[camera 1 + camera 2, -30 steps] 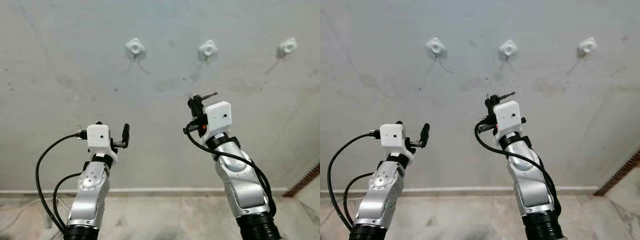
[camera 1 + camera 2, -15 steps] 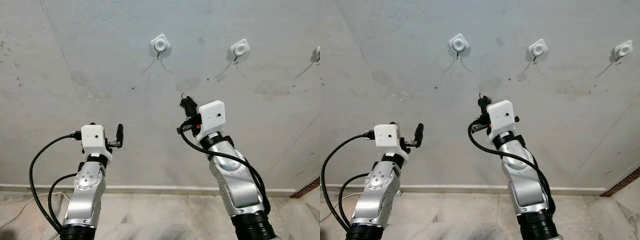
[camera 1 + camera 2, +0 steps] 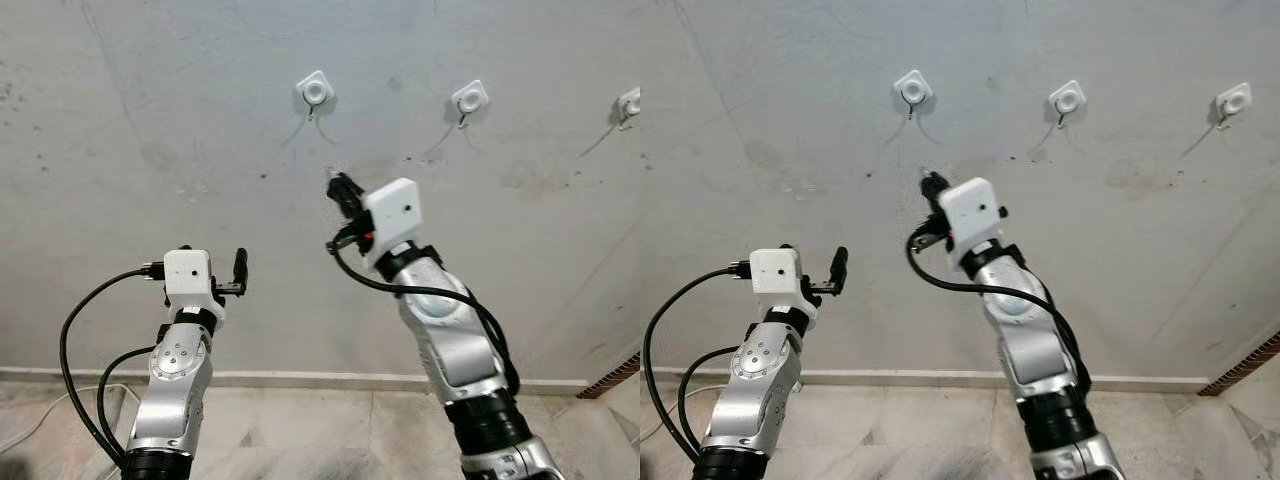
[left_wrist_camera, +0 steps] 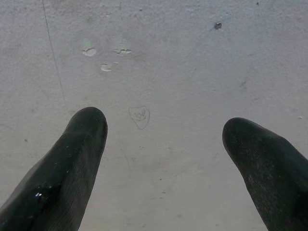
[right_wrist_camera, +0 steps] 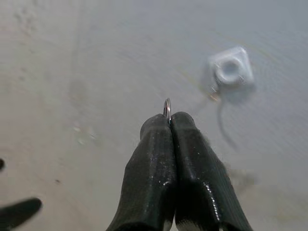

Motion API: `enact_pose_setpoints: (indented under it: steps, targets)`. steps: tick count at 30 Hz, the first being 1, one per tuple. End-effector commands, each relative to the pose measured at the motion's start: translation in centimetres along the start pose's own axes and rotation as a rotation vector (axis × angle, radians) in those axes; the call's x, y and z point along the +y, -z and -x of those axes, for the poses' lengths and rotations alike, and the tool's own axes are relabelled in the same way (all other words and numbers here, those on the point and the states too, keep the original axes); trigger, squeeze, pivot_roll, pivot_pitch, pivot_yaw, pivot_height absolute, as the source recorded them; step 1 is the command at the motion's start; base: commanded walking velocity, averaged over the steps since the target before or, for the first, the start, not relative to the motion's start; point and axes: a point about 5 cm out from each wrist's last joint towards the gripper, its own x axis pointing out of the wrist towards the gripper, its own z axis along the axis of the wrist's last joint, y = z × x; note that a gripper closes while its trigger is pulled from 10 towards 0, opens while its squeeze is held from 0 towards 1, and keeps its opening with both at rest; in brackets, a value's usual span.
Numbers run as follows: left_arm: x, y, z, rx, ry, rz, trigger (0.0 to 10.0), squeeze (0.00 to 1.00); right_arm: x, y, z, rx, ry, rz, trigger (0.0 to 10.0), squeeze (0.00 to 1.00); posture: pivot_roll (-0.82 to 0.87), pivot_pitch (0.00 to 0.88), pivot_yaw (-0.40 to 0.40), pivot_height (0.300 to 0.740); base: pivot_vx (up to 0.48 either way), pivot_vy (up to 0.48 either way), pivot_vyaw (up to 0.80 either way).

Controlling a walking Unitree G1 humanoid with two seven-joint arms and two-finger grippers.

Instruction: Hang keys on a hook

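Right gripper [image 5: 169, 118] raised toward the grey plaster wall [image 3: 150, 120], fingers pressed together on a thin metal key ring [image 5: 167, 107] that pokes out just past the tips (keys themselves not visible). Nearest hook [image 5: 231, 70], a white square pad with round boss, sits apart, above. Left gripper [image 4: 163, 127] held low, fingers spread, holding nothing.
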Motion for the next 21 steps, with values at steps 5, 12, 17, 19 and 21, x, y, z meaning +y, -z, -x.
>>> enact_pose_setpoints:
  steps: [5,12,17,19,21]
  targets:
    - [0.6,-0.2,0.4,-0.003,-0.023,-0.014,10.0,0.0,0.7,-0.9,-1.5,-0.056,-0.043,-0.013,10.0,0.0,0.01,0.027,-0.005,0.74,0.0,0.0,0.0]
    - [0.6,-0.4,0.4,-0.017,-0.015,-0.009,10.0,0.0,0.6,-1.4,-2.3,-0.087,-0.04,-0.015,10.0,0.0,0.02,0.019,-0.004,0.74,0.0,0.0,0.0]
    - [0.4,-0.4,0.4,-0.014,-0.002,-0.001,10.0,0.0,0.4,-1.2,-2.2,-0.088,-0.037,-0.013,10.0,0.0,0.01,0.017,-0.002,0.74,0.0,0.0,0.0]
    - [0.3,-0.4,0.4,-0.015,0.005,0.0,10.0,0.0,0.4,-1.1,-2.2,-0.089,-0.037,-0.009,10.0,0.0,0.01,0.017,-0.002,0.74,0.0,0.0,0.0]
    - [0.3,-0.5,0.3,-0.015,0.007,0.0,10.0,0.0,0.4,-1.1,-2.3,-0.09,-0.036,-0.008,10.0,0.0,0.01,0.016,-0.002,0.74,0.0,0.0,0.0]
